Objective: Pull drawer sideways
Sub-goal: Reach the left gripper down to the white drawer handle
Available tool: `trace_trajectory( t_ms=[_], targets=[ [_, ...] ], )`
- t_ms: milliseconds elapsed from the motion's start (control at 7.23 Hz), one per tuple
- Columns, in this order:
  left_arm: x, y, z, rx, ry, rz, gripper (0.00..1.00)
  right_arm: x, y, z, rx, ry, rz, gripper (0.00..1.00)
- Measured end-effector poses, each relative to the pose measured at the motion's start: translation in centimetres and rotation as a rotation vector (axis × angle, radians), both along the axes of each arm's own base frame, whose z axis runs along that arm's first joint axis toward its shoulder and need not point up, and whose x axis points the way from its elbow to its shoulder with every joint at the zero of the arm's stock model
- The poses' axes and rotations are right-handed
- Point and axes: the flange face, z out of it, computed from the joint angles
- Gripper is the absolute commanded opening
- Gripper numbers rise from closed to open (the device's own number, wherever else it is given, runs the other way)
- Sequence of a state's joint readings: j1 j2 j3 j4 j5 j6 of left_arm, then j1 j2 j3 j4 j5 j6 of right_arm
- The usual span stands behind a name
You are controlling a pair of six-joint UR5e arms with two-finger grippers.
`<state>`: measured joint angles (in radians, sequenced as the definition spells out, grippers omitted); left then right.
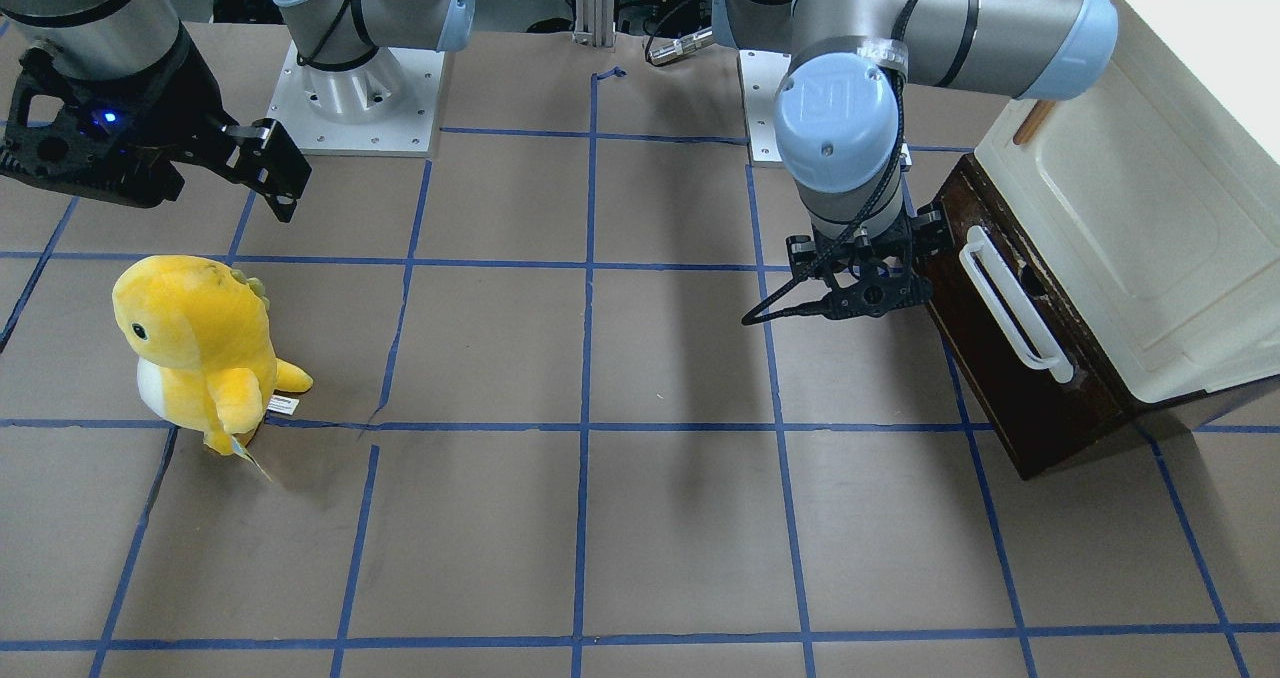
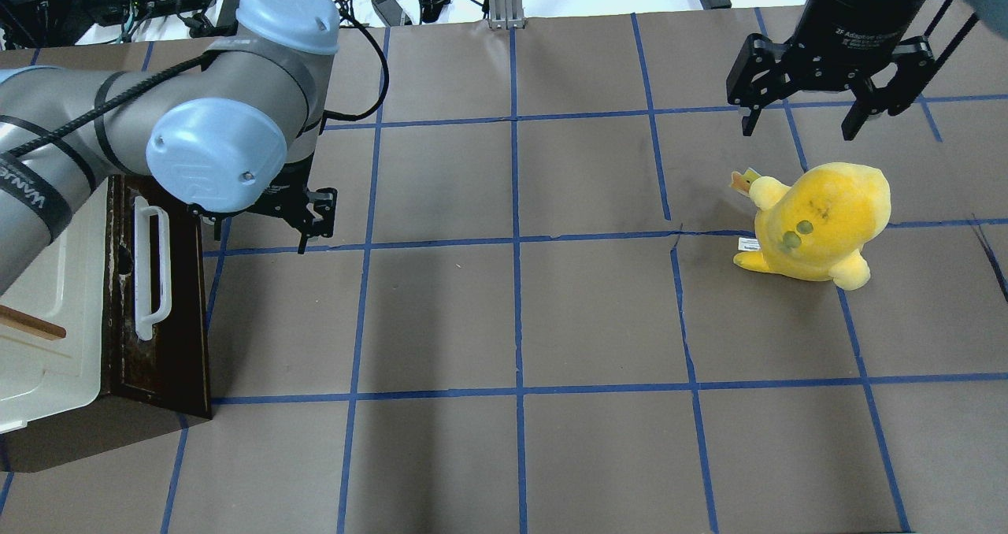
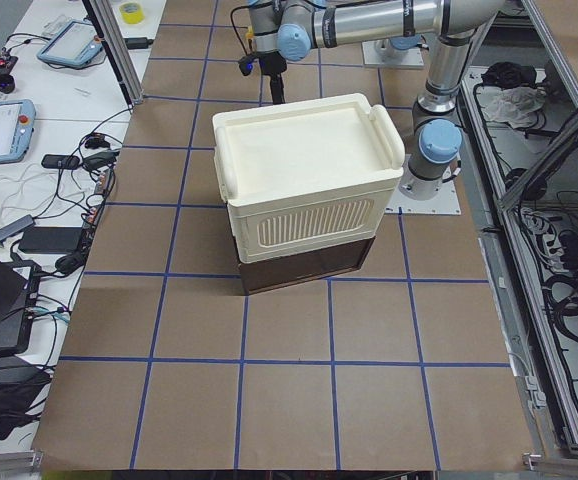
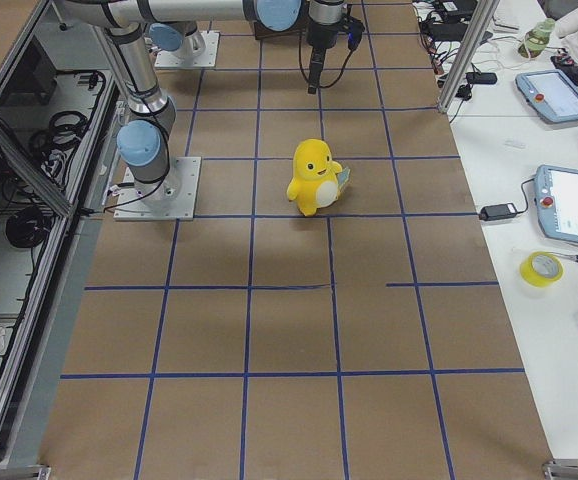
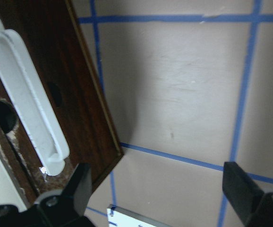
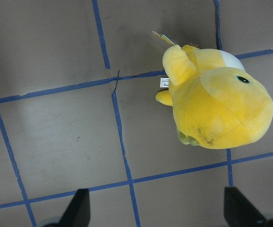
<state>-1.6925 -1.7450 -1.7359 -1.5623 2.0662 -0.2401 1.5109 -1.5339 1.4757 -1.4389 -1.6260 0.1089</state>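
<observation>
The dark brown drawer [image 1: 1010, 378] with its white bar handle [image 1: 1015, 303] sits under a cream cabinet at the table's end on my left side. It also shows in the overhead view [image 2: 177, 313] and the left wrist view [image 5: 65, 71]. Its pale interior does not show. My left gripper [image 1: 865, 268] is open and empty. It hovers just off the drawer's corner nearest the robot, beside the handle's end [image 5: 51, 161] and not touching it. My right gripper [image 2: 803, 116] is open and empty, high over the far side of the table.
The cream-white cabinet [image 1: 1130, 218] with a slim wooden handle [image 2: 31, 325] rests on top of the drawer. A yellow plush dinosaur [image 2: 819, 219] stands below my right gripper. The brown table surface [image 1: 600, 518] carries a blue tape grid.
</observation>
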Motion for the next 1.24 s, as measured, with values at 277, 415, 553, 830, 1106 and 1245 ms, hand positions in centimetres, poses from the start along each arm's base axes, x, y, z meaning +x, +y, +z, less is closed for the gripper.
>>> trace_trajectory(
  t_ms=[277,415,553,830,1106,1245],
  targets=[
    [1.5,0.6,-5.0,0.034,-0.234,0.009,1.00,0.0,0.0,0.0,0.000,0.000,0.000,1.00],
    [2.2,0.6,-6.6,0.037,-0.339,-0.005,1.00,0.0,0.0,0.0,0.000,0.000,0.000,1.00],
    [2.7,0.4,-7.8,0.048,-0.418,-0.036,1.00,0.0,0.0,0.0,0.000,0.000,0.000,1.00],
    [3.5,-0.5,-9.8,0.073,-0.565,-0.127,1.00,0.0,0.0,0.0,0.000,0.000,0.000,1.00],
    [4.0,-0.8,-12.0,0.114,-0.656,-0.202,1.00,0.0,0.0,0.0,0.000,0.000,0.000,1.00],
    [4.1,-0.6,-13.1,0.136,-0.674,-0.223,1.00,0.0,0.0,0.0,0.000,0.000,0.000,1.00]
  ],
)
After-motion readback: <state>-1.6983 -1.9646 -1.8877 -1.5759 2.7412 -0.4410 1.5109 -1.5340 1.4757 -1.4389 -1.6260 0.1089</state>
